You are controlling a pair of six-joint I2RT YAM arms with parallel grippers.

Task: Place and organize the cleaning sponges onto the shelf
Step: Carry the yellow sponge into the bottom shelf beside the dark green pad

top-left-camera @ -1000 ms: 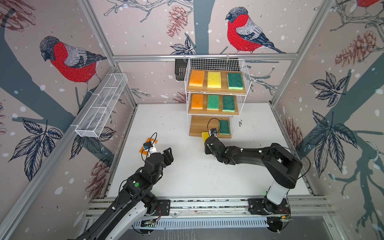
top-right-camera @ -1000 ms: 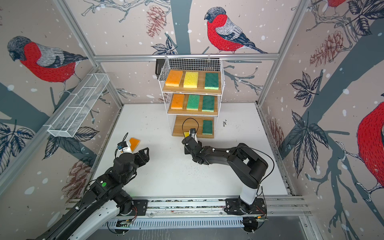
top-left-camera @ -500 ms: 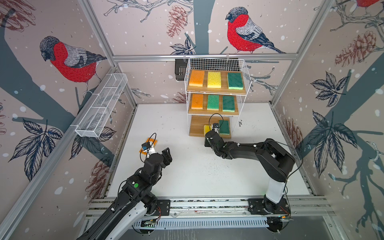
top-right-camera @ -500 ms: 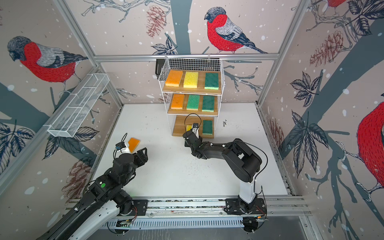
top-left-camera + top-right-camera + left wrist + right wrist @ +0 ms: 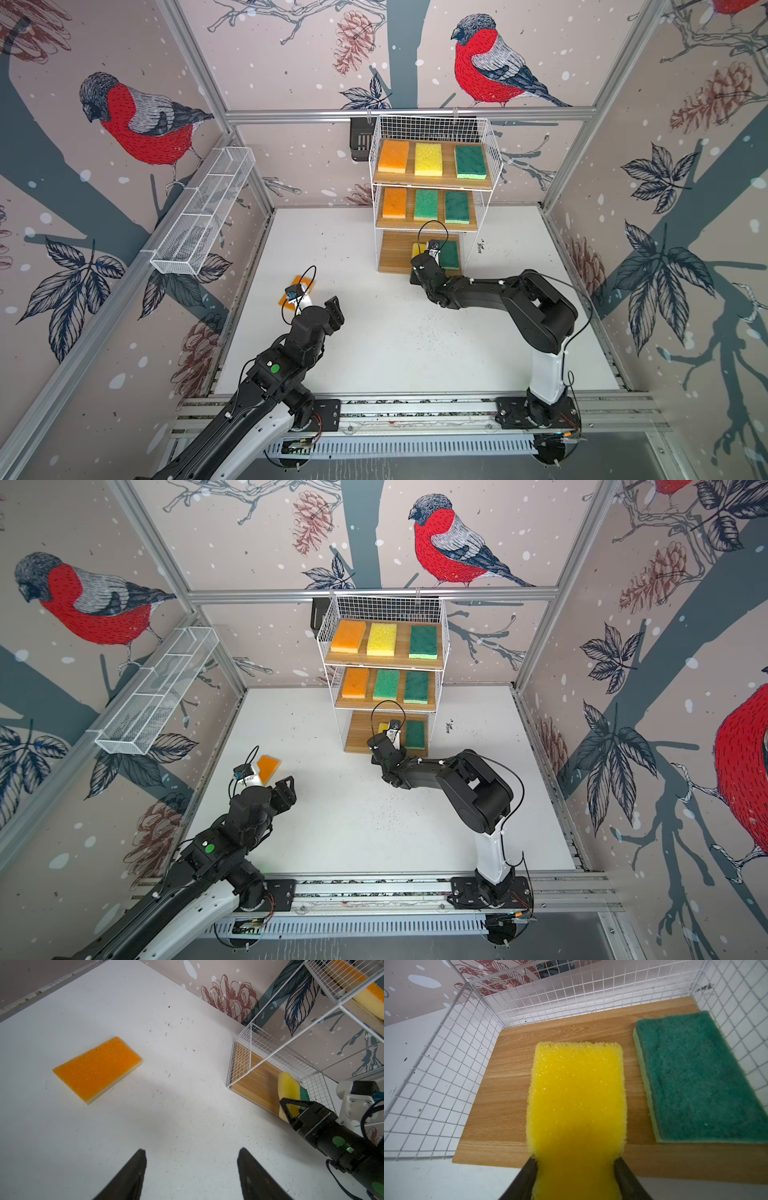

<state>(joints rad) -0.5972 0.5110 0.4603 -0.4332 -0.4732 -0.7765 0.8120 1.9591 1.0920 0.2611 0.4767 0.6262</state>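
Sponge (image 5: 577, 1095), yellow, squeezed in right jaws, now over shelf (image 5: 512, 1084); left jaws spread empty.

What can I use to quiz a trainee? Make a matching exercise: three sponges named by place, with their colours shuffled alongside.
Sponges:
1. table sponge
2. gripped sponge
3. free bottom-board sponge

Colours:
a. green
b. yellow
c. orange

Pairs: 1-c, 2-b, 3-a
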